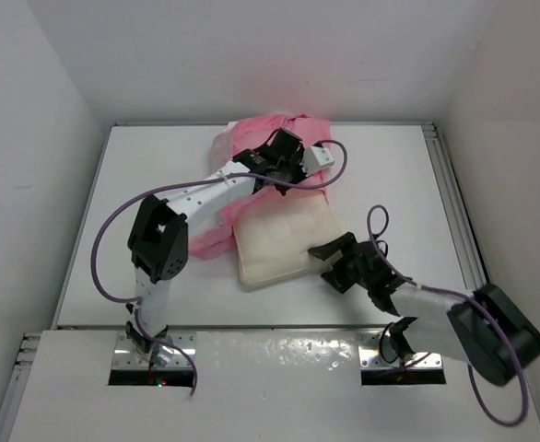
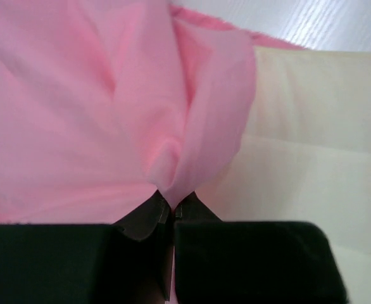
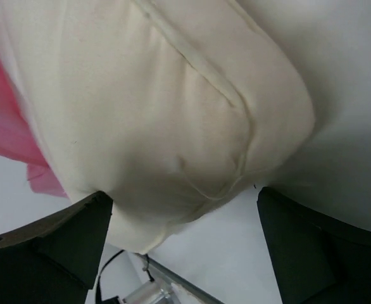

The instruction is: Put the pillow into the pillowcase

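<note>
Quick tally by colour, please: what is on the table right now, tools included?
Pink: 1, the pillowcase
Cream: 1, the pillow
Black: 2, the left tool and the right tool
Total: 4

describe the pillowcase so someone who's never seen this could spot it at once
Look at the white table, toward its far edge. The pillowcase is the crumpled pink cloth there, pinched by the left gripper. It's the only pink thing, lying against the plump cream pillow.
</note>
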